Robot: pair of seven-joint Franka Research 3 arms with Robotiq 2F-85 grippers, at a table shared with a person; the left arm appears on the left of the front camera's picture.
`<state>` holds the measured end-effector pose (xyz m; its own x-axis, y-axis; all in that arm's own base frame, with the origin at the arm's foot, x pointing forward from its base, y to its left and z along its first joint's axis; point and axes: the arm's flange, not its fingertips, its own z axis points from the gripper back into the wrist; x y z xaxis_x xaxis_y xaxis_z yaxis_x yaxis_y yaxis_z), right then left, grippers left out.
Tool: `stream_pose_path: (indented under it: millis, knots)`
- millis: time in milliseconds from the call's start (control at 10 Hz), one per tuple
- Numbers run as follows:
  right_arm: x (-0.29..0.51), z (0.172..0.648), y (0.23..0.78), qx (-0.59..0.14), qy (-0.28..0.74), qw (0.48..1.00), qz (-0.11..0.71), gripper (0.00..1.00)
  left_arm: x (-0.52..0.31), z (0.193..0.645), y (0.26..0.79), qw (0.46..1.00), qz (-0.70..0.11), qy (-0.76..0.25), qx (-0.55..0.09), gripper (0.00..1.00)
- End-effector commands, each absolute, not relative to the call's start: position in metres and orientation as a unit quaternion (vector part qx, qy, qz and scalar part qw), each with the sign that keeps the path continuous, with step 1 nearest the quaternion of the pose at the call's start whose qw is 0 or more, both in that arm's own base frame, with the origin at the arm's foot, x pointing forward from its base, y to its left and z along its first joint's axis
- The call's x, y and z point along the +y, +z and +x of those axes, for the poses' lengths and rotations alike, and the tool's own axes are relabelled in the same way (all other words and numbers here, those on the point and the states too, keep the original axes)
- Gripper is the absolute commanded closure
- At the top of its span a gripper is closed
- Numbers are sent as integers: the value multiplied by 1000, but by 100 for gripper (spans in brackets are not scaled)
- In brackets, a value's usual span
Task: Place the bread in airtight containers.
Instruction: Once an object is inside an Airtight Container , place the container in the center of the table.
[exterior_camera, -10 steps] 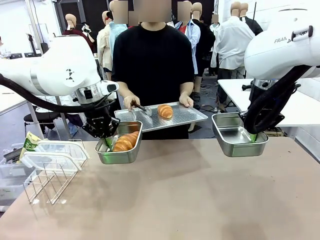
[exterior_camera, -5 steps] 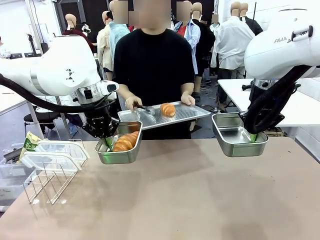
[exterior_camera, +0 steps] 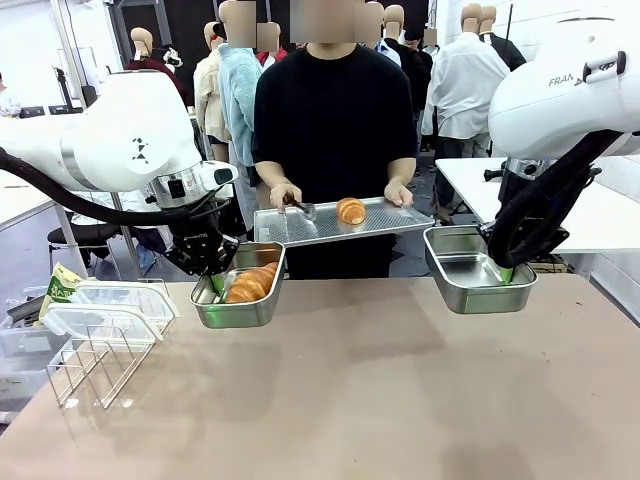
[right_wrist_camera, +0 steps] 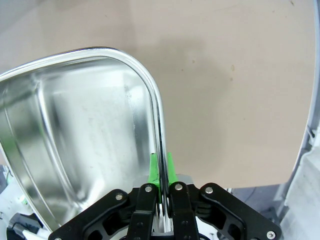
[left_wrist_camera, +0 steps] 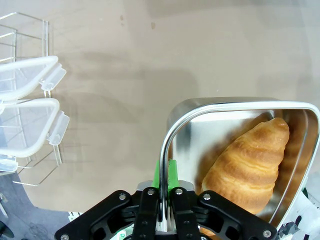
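1. You have one croissant (exterior_camera: 252, 282) lying in the left airtight container (exterior_camera: 238, 312). In the left wrist view that croissant (left_wrist_camera: 250, 165) sits diagonally against the tub's far wall, with bare steel floor beside it.
2. A second croissant (exterior_camera: 350, 210) rests on the flat steel tray (exterior_camera: 300, 226), toward its middle.
3. Your left gripper (exterior_camera: 215, 281) is clamped on the rim of the left airtight container. The wrist view shows that gripper (left_wrist_camera: 164, 172) with its green pads pressed on either side of the thin steel edge (left_wrist_camera: 172, 127).
4. The right airtight container (exterior_camera: 470, 300) holds nothing. Your right gripper (exterior_camera: 503, 271) pinches its rim the same way, and the right wrist view shows its fingers (right_wrist_camera: 161, 172) squeezed on the rolled edge of the bare tub (right_wrist_camera: 75, 115).
5. Both tubs are held above the table (exterior_camera: 380, 380), well apart, near its far edge.
6. The person across from you holds the tray up between the two tubs. One hand (exterior_camera: 285, 194) grips tongs (exterior_camera: 303, 207) over it, and the other hand (exterior_camera: 399, 193) holds the opposite end.
7. Two translucent lids (exterior_camera: 110, 305) sit on the wire rack (exterior_camera: 90, 365) at the table's left side.
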<state>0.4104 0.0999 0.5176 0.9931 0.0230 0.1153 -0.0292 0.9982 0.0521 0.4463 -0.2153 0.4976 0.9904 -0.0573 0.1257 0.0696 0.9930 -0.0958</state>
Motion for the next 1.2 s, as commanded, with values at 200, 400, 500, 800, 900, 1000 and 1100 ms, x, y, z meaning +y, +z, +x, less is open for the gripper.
stream_pose_path:
  millis: [200, 400, 500, 800, 900, 1000, 1100]
  knots:
    - [98, 407, 517, -61, 11, 998, 27, 100, -221, 447, 492, 995, -53, -38, -77, 100]
    - [98, 407, 517, -61, 11, 998, 27, 100, -223, 454, 474, 993, -45, -39, -98, 100]
    - [98, 407, 517, -61, 11, 998, 27, 100, -225, 459, 460, 994, -36, -33, -100, 100]
    - [98, 407, 517, -61, 11, 998, 27, 100, -222, 478, 416, 996, -41, -20, -82, 100]
    - [98, 407, 517, -61, 11, 998, 27, 100, -217, 488, 402, 995, -40, -12, -86, 100]
    - [98, 407, 517, -61, 11, 998, 27, 100, -214, 495, 388, 995, -47, -6, -88, 100]
    - [98, 407, 517, -61, 11, 998, 27, 100, -211, 500, 375, 996, -42, 0, -81, 100]
